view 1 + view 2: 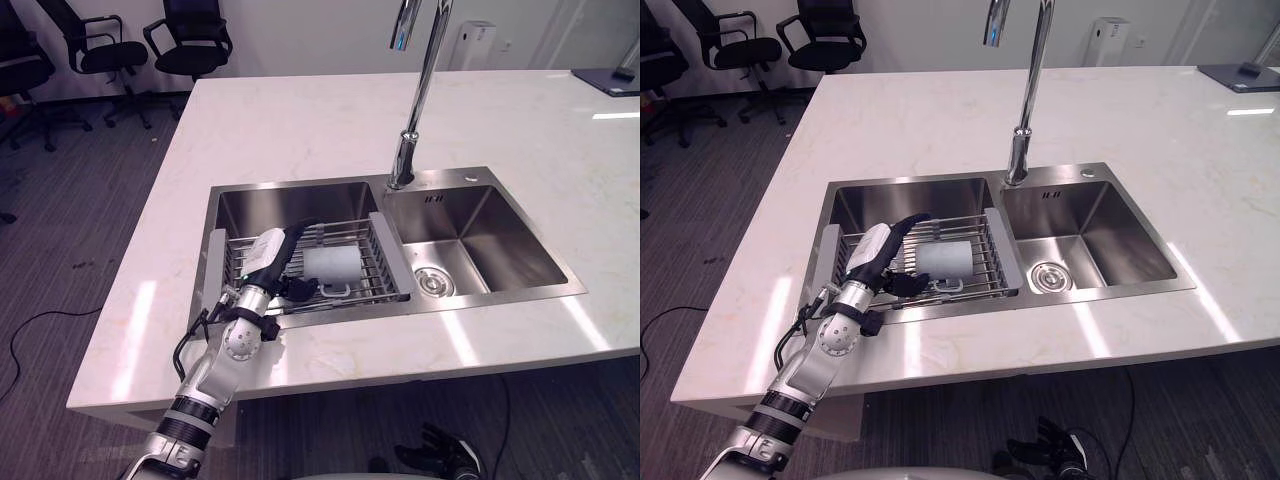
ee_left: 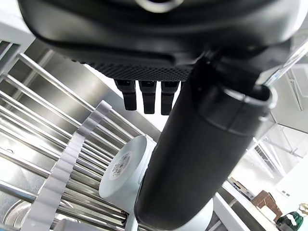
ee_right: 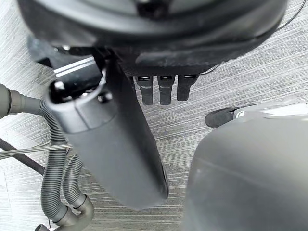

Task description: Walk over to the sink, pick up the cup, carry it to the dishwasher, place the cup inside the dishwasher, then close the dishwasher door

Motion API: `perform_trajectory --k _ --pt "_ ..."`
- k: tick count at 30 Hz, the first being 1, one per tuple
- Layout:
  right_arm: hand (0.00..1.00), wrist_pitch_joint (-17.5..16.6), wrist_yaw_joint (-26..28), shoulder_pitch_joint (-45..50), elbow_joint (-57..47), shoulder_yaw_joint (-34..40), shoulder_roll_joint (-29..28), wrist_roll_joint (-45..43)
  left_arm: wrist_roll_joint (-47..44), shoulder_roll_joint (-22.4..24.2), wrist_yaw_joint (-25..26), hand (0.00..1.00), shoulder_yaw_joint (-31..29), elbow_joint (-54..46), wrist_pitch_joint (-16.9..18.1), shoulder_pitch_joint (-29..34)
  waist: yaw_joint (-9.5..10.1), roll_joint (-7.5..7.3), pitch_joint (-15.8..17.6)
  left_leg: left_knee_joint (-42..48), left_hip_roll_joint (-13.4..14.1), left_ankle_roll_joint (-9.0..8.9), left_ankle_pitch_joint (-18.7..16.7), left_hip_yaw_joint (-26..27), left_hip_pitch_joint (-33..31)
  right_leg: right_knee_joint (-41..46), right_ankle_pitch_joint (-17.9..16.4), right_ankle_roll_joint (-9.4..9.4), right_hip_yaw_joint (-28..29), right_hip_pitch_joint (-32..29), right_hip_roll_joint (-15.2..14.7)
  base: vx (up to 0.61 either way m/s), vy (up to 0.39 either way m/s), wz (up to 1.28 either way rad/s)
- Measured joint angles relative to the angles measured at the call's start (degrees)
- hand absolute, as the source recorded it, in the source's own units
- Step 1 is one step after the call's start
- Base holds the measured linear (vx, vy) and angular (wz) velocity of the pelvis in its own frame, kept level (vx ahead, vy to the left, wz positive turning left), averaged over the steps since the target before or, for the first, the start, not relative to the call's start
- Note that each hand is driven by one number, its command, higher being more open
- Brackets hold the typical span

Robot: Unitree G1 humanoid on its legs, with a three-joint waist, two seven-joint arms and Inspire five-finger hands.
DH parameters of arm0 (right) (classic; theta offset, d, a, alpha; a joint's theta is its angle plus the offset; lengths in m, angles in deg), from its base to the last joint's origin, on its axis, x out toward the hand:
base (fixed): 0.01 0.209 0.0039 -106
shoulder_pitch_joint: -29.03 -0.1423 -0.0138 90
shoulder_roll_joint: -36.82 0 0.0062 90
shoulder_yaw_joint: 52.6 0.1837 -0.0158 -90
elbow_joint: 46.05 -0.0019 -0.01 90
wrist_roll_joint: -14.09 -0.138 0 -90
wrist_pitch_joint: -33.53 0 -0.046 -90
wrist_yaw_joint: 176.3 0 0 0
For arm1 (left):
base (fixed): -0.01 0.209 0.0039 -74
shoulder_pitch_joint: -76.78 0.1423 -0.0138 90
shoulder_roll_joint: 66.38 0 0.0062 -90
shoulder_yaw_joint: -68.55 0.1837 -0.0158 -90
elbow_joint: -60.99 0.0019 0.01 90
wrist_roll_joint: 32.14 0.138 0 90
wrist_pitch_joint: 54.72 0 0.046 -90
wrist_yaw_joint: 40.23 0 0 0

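Reaches into the sink's (image 1: 470,177) left basin with the left hand (image 1: 272,262), fingers straight, gripping nothing, thumb just beside the cup (image 1: 332,267). Finds the cup on its side toward the wire rack's (image 1: 237,262) right edge, base facing the hand, long axis left to right.

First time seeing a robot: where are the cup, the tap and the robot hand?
cup (image 1: 332,267): left eye view, its pale side.
tap (image 1: 421,90): left eye view, its upright neck.
left robot hand (image 1: 268,256): left eye view, its white cover.
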Motion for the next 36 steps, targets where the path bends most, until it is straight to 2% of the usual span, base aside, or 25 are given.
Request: perform_trajectory --k 6,13,23,27,28,36 --pt "0.90 -0.04 0.01 0.08 0.00 -0.55 0.29 -0.01 3.53 -1.40 -0.32 0.90 1.91 0.89 -0.03 -1.44 -1.26 0.20 0.55 -0.12 0.00 -0.05 -0.03 0.29 0.04 -0.35 0.20 0.09 0.30 -0.01 0.00 -0.01 -0.006 -0.01" --pt "0.90 -0.06 -0.03 -0.16 -0.05 -0.53 0.56 -0.07 5.76 -2.49 -1.85 0.90 4.21 2.73 -0.41 -4.50 -1.60 0.60 1.65 -0.21 0.02 -0.05 -0.03 0.52 0.09 -0.35 0.25 0.13 0.56 -0.13 0.05 0.00 -0.003 0.00" --pt "0.90 -0.12 -0.02 -0.18 -0.22 -0.50 0.86 -0.13 6.20 -3.14 -4.00 0.90 4.57 7.57 -1.52 -7.33 -2.33 1.19 2.07 -0.11 0.02 -0.06 -0.04 0.54 0.09 -0.37 0.36 0.11 0.62 -0.14 0.03 0.00 0.000 0.00" --pt "0.90 -0.12 -0.01 -0.43 -0.22 -0.47 0.92 -0.15 6.54 -3.88 -4.30 0.90 5.25 9.91 -1.80 -10.41 -2.70 1.32 2.55 -0.13 0.01 -0.06 -0.04 0.58 0.09 -0.38 0.37 0.12 0.65 -0.15 0.03 0.00 0.000 0.00" --pt "0.90 -0.12 -0.01 -0.58 -0.20 -0.46 0.97 -0.15 6.59 -3.92 -4.35 0.30 5.37 10.85 -1.79 -11.23 -2.82 1.43 2.64 -0.16 0.01 -0.06 -0.04 0.62 0.09 -0.37 0.37 0.12 0.70 -0.18 0.03 0.00 0.000 0.00" --pt "0.90 -0.10 0.08 -1.58 -0.23 -0.41 1.08 -0.16 6.42 -5.69 -6.50 0.30 5.62 13.20 -2.13 -16.68 -3.67 1.76 3.78 -0.40 0.05 -0.09 -0.06 1.39 0.23 -0.37 0.48 0.19 1.47 -0.57 0.15 0.00 0.000 -0.05"
